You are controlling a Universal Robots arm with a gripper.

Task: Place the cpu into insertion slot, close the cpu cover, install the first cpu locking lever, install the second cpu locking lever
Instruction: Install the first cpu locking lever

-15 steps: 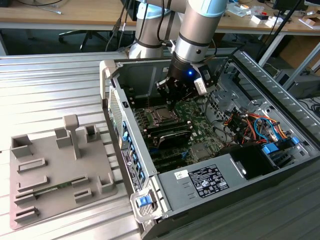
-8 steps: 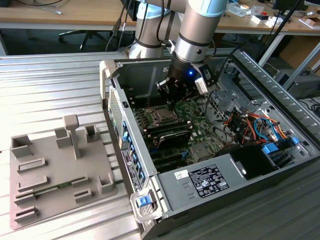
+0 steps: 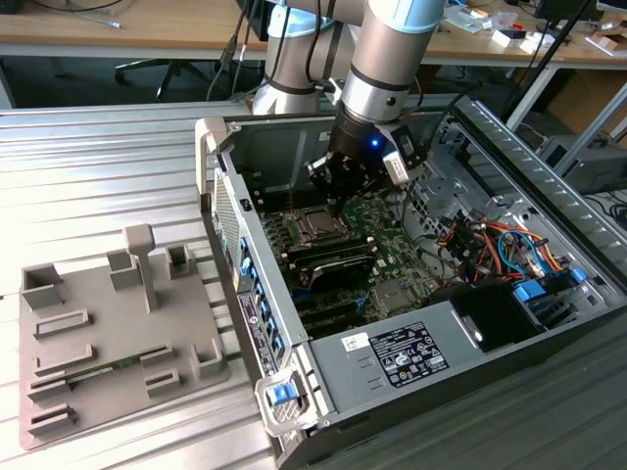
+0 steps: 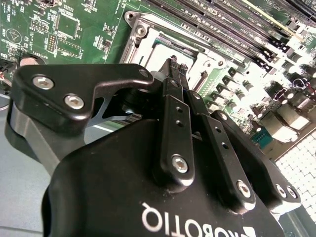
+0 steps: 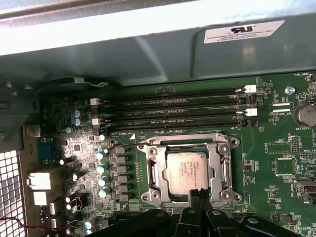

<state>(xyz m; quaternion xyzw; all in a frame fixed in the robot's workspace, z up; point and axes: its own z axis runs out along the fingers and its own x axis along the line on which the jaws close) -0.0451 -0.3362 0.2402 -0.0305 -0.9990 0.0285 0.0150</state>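
The claw [image 5: 197, 197], fingers pinched nearly together and holding nothing visible, hangs just over the near edge of the cpu [image 5: 186, 171]. The cpu sits low and centre in the first wrist view, inside the insertion slot [image 5: 224, 170]. A slight sideways drift could scrape the chip or snag the cpu cover [image 5: 158, 174].

Gripper [image 4: 174, 61] body hides most of the insertion slot [image 4: 143, 39] in the second wrist view. In the first wrist view, fingers [image 5: 197, 197] overlap the cpu [image 5: 186, 171] edge; contact indeterminable.
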